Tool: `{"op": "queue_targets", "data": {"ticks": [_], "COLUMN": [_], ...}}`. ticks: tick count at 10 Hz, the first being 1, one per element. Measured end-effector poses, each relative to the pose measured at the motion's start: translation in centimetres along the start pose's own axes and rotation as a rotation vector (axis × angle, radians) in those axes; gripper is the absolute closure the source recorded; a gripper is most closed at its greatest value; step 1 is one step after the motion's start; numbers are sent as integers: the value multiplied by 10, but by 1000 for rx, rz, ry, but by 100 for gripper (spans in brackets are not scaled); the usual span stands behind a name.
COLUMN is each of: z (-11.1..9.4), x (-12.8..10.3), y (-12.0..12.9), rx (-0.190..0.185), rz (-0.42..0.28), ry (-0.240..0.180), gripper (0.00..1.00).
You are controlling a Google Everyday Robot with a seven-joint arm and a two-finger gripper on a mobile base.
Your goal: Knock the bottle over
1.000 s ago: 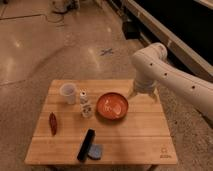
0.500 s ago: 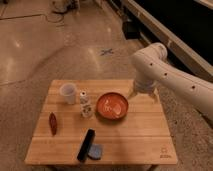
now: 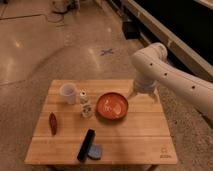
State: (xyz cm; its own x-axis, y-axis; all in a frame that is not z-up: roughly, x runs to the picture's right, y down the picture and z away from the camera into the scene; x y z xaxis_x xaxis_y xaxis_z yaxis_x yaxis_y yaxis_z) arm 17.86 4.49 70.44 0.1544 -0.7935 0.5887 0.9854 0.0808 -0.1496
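Wooden table (image 3: 142,142) on a speckled floor. White cup (image 3: 68,93) sits back left. Red bowl (image 3: 112,106) is mid-table, just left of my gripper (image 3: 145,95) at the back right edge. Small dark-red item (image 3: 52,123) lies near the left edge. At the front, a black bar (image 3: 86,145) touches a blue-grey pad (image 3: 95,151). Blue X mark (image 3: 106,51) on the floor beyond.

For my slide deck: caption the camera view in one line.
Bottle upright on the table between cup and bowl; gripper hangs near the table's far right edge, beyond the bowl.
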Motion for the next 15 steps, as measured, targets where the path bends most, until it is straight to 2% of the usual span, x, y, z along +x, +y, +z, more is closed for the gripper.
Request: {"op": "queue_targets", "data": {"ticks": [8,12,15], "z": [3,20,24], "x": [2,10,13], "y": [-2,-51,-95], "rx": [-2,12,35], "rz": [-9,-101,-159], "ry": [2,10,14], "gripper": [20,20,20]}}
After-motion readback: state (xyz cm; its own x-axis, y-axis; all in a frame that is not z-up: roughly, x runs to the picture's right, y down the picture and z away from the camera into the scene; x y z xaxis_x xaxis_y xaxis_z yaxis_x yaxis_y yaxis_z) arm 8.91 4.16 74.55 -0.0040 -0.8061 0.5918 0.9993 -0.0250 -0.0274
